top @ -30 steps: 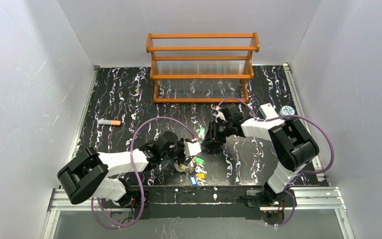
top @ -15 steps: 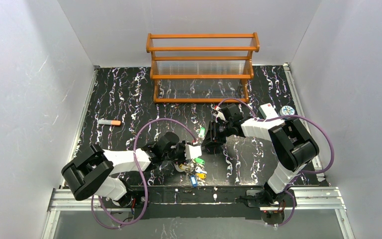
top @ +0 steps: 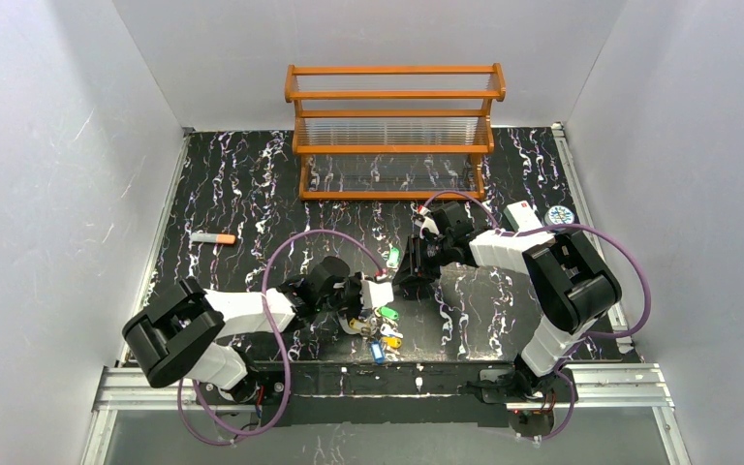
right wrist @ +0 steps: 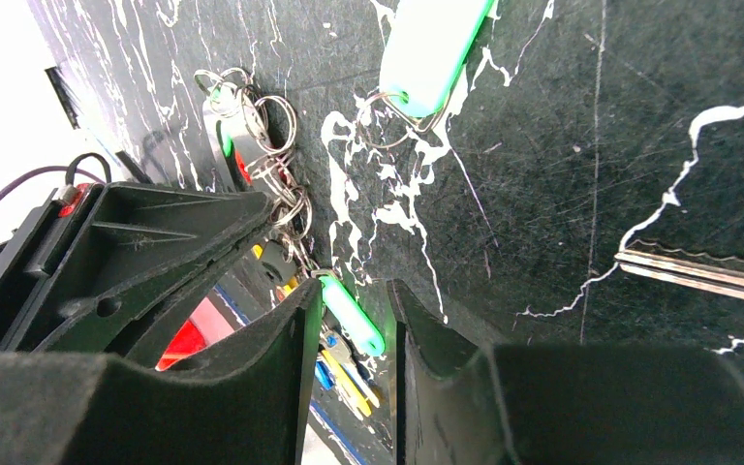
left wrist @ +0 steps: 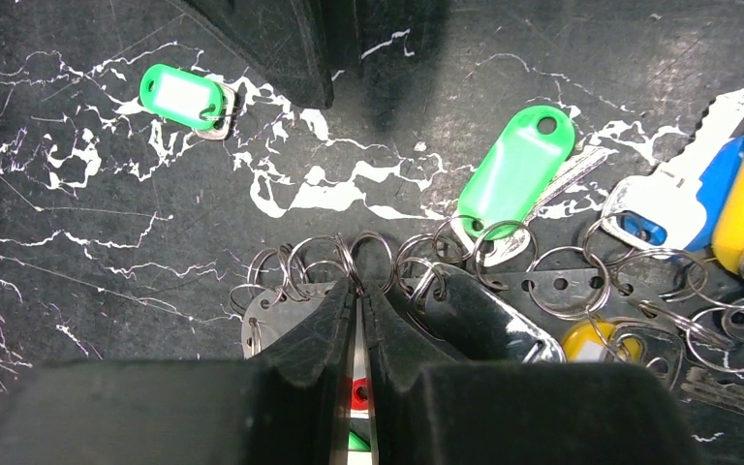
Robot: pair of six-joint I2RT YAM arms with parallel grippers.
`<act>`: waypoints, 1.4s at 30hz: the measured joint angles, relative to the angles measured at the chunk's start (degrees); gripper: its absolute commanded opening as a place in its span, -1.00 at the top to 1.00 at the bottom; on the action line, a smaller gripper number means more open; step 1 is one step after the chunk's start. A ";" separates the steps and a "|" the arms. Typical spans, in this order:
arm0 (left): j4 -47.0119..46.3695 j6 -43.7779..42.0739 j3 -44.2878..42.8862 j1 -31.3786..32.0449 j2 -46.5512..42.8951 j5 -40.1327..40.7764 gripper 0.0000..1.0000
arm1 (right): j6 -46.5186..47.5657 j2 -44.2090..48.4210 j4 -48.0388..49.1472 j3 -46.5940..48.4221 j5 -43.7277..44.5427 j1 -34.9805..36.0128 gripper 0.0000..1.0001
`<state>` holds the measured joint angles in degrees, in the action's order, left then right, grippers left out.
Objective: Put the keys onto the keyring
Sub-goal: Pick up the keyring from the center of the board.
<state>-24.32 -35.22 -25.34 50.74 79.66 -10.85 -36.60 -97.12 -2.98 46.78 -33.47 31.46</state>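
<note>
Left gripper [left wrist: 358,291] has its jaws pressed nearly together, with only a hairline slit between them. In that slit runs a silver strip that seems to be the edge of the thin whitish-silver oval keyring [right wrist: 242,140], held over the black white-veined tabletop [left wrist: 77,242], close to the middle of its near edge. Small wire split rings [left wrist: 320,263] crowd around the fingertips, so a few keys may already hang on the loop. Most of the small silver keys with green, blue and yellow plastic heads and tags [left wrist: 683,194] lie in a loose heap just to the right, and one green-tagged key [left wrist: 182,97] lies apart on the far side. Judging by that, most of the threading is left to do. The right gripper [right wrist: 354,310] hovers just beside that lone key, its jaws partway open and holding nothing. The left gripper's own fingers cover the lower part of the keyring, so neither its opening nor which rings it carries can be made out. The top view is too small to separate the heap. A silver strip at the right edge of the right wrist view cannot be identified.
</note>
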 measured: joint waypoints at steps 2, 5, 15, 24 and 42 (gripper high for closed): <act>-0.22 0.07 -0.15 0.00 0.55 0.31 0.90 | 0.00 0.02 0.00 0.00 0.00 0.00 0.23; -0.79 0.07 -0.81 0.00 1.49 0.68 0.91 | 0.00 0.02 0.00 0.00 -0.02 0.00 0.22; -1.29 0.31 -1.84 0.00 2.67 0.96 0.63 | 0.00 0.02 0.00 0.00 0.00 0.00 0.22; -2.38 0.33 -2.08 0.00 3.54 0.94 0.68 | 0.00 0.02 0.00 0.00 0.00 0.00 0.22; -3.74 2.25 -3.10 0.00 5.42 2.99 1.00 | 0.00 0.00 0.00 0.00 0.00 0.00 0.22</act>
<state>-28.05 -32.97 -28.45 50.74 85.08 -7.86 -36.60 -97.12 -2.98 46.78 -33.47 31.46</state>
